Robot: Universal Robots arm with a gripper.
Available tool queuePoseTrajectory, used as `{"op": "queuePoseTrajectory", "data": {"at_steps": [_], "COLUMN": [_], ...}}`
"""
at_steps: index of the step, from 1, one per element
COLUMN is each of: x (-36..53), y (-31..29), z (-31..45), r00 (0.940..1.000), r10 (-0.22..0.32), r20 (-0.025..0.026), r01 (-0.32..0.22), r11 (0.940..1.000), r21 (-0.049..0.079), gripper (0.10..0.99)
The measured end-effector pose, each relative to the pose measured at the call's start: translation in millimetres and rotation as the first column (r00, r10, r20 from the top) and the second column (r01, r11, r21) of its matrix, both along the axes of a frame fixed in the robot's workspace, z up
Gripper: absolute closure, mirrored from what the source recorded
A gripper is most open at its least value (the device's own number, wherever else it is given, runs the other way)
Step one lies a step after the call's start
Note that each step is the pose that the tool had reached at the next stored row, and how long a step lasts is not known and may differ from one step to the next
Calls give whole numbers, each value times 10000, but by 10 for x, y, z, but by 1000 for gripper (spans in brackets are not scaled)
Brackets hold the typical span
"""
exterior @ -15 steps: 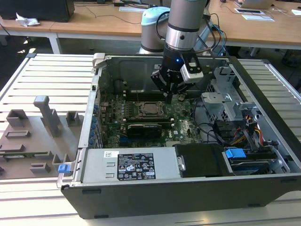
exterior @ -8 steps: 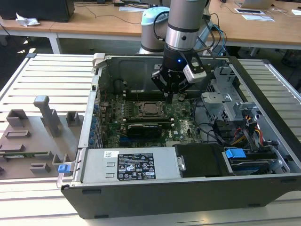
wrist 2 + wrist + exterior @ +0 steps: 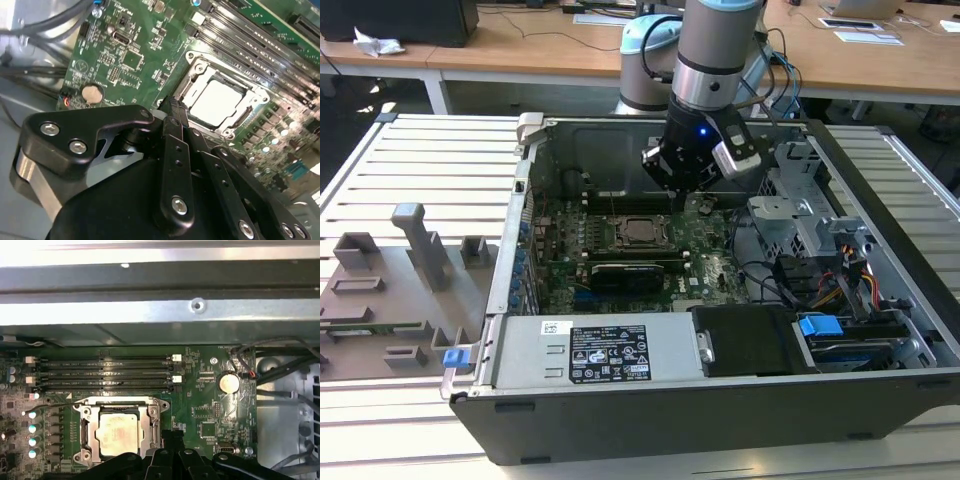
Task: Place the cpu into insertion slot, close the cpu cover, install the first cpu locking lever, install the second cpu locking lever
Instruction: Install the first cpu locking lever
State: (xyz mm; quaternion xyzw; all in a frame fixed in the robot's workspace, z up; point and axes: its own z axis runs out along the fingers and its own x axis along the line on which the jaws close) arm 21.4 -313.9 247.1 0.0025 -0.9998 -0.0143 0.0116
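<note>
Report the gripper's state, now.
Gripper: closed, holding nothing. The cpu lies on the board, not in the gripper.

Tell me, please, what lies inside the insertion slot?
The cpu lies in the insertion slot, its silver top showing through the window of the cpu cover. That cover's frame hides the chip's edges, and the contacts beneath cannot be seen.
</note>
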Motion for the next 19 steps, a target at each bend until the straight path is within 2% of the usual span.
{"op": "queuePoseTrajectory", "data": {"at_steps": [3,6,12,19], "x": [-5,-55,-229,-376], "y": [-1,-1,-1,0], "z": [0,1,1,0], "r00": [10000,10000,10000,10000], "r10": [24,25,24,23], "r20": [-1,-1,-1,0], "r01": [-24,-25,-24,-23], "r11": [10000,10000,10000,10000], "r21": [-1,-2,-2,-1], "gripper": [980,980,980,980]}}
